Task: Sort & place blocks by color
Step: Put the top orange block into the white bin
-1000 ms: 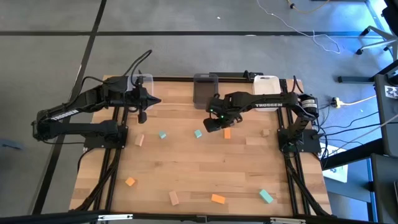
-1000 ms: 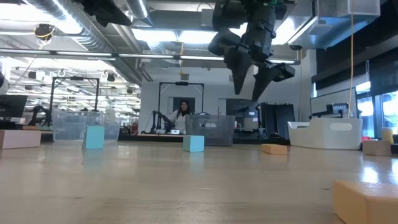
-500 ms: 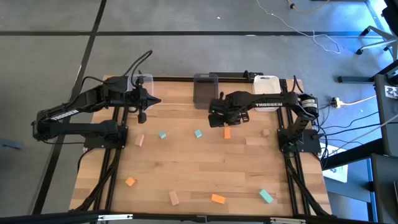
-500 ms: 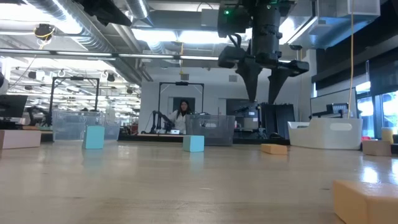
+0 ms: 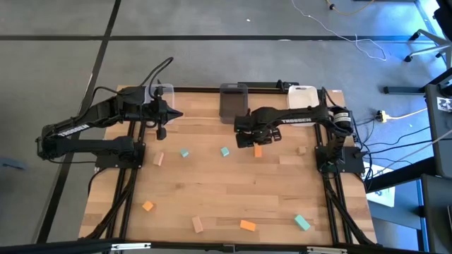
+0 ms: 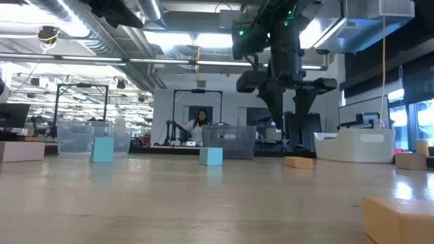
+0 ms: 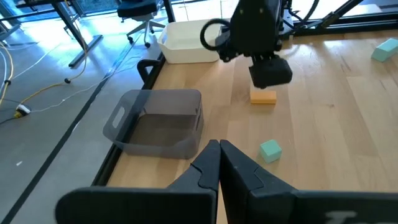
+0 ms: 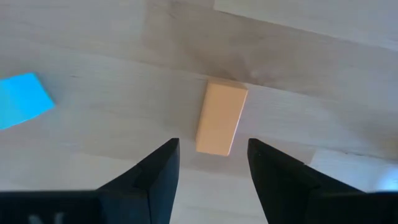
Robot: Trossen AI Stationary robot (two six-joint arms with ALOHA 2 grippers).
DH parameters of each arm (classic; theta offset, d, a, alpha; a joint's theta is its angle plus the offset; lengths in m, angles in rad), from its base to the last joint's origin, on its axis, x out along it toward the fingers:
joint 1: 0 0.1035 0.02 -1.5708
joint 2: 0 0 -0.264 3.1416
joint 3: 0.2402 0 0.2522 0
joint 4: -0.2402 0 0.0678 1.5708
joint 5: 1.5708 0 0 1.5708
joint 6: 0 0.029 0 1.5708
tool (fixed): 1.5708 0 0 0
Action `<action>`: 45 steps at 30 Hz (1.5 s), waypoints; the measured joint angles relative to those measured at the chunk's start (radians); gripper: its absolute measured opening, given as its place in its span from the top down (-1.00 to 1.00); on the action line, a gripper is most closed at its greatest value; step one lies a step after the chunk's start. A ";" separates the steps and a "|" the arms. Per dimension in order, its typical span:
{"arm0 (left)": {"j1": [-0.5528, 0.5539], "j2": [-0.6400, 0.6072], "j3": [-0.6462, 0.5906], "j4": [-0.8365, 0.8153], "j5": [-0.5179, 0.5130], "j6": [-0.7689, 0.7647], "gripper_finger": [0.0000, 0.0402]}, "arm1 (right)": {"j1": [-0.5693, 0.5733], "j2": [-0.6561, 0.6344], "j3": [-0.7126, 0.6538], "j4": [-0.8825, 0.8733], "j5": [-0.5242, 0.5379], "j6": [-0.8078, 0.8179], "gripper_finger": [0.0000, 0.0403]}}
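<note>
My right gripper [image 8: 212, 152] hangs open, pointing down, just above an orange block [image 8: 221, 118] that lies flat on the table; its fingers stand short of the block, touching nothing. In the high view the gripper [image 5: 248, 139] is by the orange block [image 5: 258, 150] at mid-table. Other blocks lie flat around: teal [image 5: 225, 151], teal [image 5: 184, 152], tan [image 5: 159, 159], tan [image 5: 301, 149], orange [image 5: 147, 206], tan [image 5: 198, 224], orange [image 5: 247, 226], teal [image 5: 302, 223]. My left gripper [image 7: 219, 149] is shut, held up over the far left of the table.
Three bins stand along the far edge: a clear one [image 5: 157, 92], a grey one [image 5: 234, 102] and a white one [image 5: 301, 95]. A person sits in the room far behind the table [image 6: 200, 122]. Bare wood lies around the scattered blocks.
My right gripper has come down toward the orange block and rolled its wrist, so its fingers now hang straight down instead of slanting. Its fingers have stayed apart. No block has moved.
</note>
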 joint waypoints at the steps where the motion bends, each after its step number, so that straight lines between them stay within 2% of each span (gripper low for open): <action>1: 0.000 0.000 0.000 0.000 0.000 0.000 1.00 | 0.000 0.008 0.000 0.000 -0.002 0.001 0.05; 12: 0.000 0.000 0.000 0.000 0.000 0.000 1.00 | -0.001 0.066 0.000 -0.009 -0.019 0.002 0.05; 26: 0.000 0.000 0.000 0.000 0.000 0.000 1.00 | -0.009 0.101 -0.001 -0.013 0.014 -0.007 0.05; 45: 0.000 0.000 0.000 0.000 0.000 -0.004 1.00 | -0.011 0.102 -0.001 0.001 0.035 0.001 0.05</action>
